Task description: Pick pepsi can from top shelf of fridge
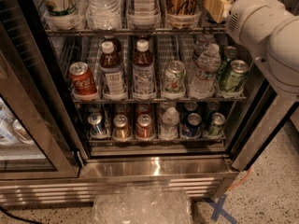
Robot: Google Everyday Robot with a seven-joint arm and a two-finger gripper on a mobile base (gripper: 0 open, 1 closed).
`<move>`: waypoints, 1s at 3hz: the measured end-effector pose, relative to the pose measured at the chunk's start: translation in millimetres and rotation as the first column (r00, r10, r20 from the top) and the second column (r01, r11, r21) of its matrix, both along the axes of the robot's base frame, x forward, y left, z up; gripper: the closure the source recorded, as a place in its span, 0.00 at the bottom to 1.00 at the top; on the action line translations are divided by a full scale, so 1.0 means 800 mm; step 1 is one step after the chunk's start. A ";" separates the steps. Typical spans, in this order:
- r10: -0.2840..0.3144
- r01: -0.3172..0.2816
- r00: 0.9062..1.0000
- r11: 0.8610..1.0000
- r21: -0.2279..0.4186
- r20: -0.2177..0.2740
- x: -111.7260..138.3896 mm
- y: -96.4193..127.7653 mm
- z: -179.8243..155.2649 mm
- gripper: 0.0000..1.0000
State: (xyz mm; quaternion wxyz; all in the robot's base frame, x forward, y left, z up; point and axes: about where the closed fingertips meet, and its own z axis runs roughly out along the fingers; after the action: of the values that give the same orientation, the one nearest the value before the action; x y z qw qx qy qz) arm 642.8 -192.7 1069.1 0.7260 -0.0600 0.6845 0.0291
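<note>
One gripper (217, 6) upper right of frame, seemingly at top shelf (117, 31) of fridge (154, 168); open or closed, honestly can't tell

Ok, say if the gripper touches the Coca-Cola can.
Apart. The camera view shows the gripper at upper right, the Coca-Cola can far left below.

Pepsi can (192, 124) upright, lowest rack (154, 139); gripper (216, 4) upper right.

- Dim, warm light overall; inside the fridge (254, 134) the lower racks (154, 138) sink into shadow.
- A bright glare streak lies on the steel sill (154, 168).
- The gripper (216, 4), high at the fridge's right side, and the pale arm (271, 31) behind it catch the most light.
</note>
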 end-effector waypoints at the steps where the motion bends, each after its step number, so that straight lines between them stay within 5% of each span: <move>1: -0.003 0.003 1.000 1.000 -0.005 0.001 0.013 0.000 0.000 0.31; 2: 0.004 -0.004 1.000 1.000 -0.002 -0.003 0.024 0.003 0.000 0.31; 3: 0.004 -0.004 1.000 1.000 -0.002 -0.003 0.024 0.003 0.000 0.50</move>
State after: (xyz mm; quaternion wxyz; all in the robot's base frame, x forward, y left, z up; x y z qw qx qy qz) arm 662.2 -190.7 1069.0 0.7248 -0.0620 0.6855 0.0301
